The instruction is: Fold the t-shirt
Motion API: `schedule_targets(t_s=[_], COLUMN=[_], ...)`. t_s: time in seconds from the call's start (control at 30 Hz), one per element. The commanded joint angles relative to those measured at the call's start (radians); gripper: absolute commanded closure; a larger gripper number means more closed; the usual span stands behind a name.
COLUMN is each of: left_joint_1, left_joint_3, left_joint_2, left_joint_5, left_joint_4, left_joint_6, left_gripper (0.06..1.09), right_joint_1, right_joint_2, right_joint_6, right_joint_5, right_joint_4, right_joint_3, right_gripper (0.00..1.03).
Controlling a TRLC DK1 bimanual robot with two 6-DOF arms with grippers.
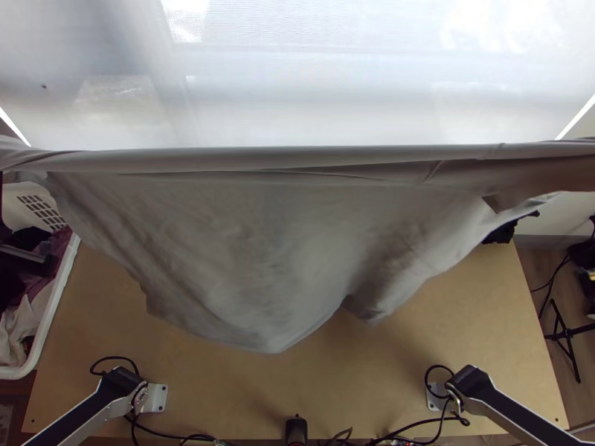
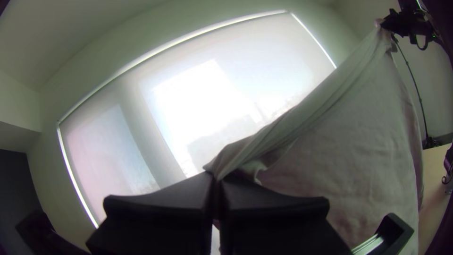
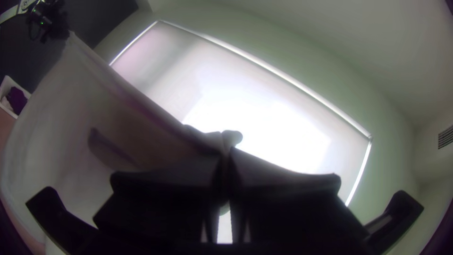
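Note:
A light grey t-shirt [image 1: 253,245] hangs stretched across the whole width of the top view, its top edge taut and its lower part drooping over the table. In the left wrist view my left gripper [image 2: 217,189] is shut on a gathered corner of the t-shirt [image 2: 358,146]. My right gripper [image 3: 226,165], in the right wrist view, is shut on another end of the t-shirt [image 3: 61,123]. The cloth runs from each gripper toward the opposite arm. How many layers it has, I cannot tell.
A white basket [image 1: 56,297] with clothes stands at the table's left side. The wooden table [image 1: 223,386] shows below the cloth, with cables and a small black device [image 1: 296,430] at its near edge. A black tripod [image 1: 567,334] stands on the floor at the right.

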Motion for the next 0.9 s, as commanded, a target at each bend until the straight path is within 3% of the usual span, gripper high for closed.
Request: schedule_targets(t_s=[0.0,0.27,0.43,0.87], left_joint_1=[0.0,0.0,0.0,0.0], left_joint_3=[0.0,0.036,0.021,-0.263], left_joint_2=[-0.026,-0.048,-0.077,-0.155], left_joint_5=[0.008,0.023,0.023,0.025], left_joint_4=[-0.014,-0.023,-0.118,-0.123], left_joint_6=[0.055,0.061,-0.004,-0.157], left_gripper=[1.05,1.05,1.05,1.05], right_joint_1=[0.001,-0.004,-0.022,-0.105], right_joint_2=[-0.051,-0.104,-0.147,-0.211], right_joint_6=[-0.019,-0.012,0.028,0.128], right_joint_5=[-0.004,-0.007,-0.007,-0.012], right_joint_4=[-0.023,-0.038,-0.112,-0.17], right_joint_3=[0.036,0.027,0.003,-0.164], right_gripper=[1.0,1.0,1.0,1.0])
